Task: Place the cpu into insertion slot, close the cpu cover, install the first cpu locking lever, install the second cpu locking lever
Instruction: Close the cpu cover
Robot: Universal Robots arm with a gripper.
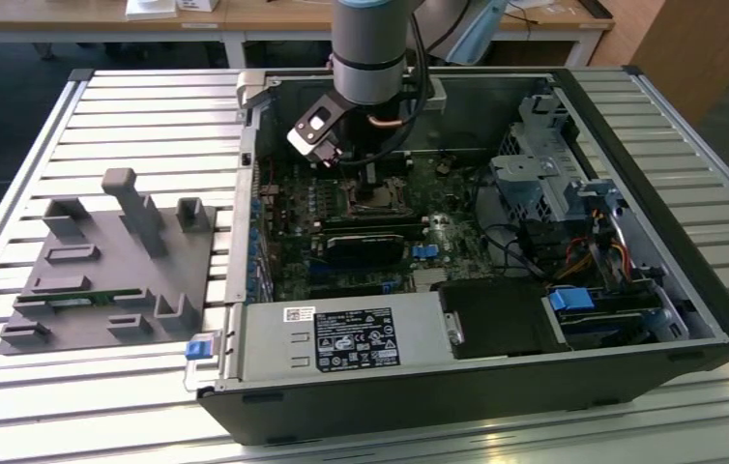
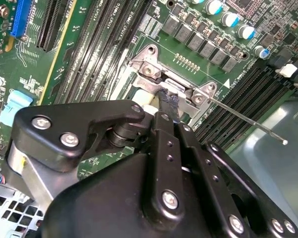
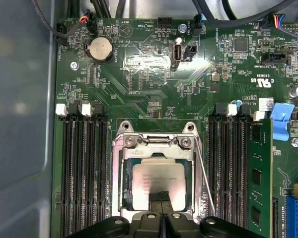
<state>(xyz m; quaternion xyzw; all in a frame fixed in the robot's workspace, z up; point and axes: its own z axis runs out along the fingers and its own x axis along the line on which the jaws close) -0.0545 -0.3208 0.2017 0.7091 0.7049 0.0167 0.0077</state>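
Observation:
In the first wrist view the cpu [image 3: 156,176] lies flat in the insertion slot [image 3: 120,184], its dull silver top showing through the window of the cpu cover [image 3: 156,148], which lies down over it. My gripper [image 3: 160,196] is shut, its dark tips resting over the cpu's near edge and the cover's rim [image 2: 154,82]. One thin wire locking lever [image 3: 204,178] runs slanted along the socket's side, and its free end [image 2: 284,142] sticks out away from the board. In the exterior view the gripper [image 1: 367,184] reaches down into the open computer case over the socket [image 1: 367,201].
Long black memory slots [image 3: 82,173] flank the socket, with a green memory module [image 3: 258,173] in one. A coin battery [image 3: 99,48] and cables sit beyond. The case walls [image 1: 649,193], drive cage [image 1: 539,174] and power supply [image 1: 338,338] hem the arm in. A grey fixture [image 1: 106,261] stands on the table.

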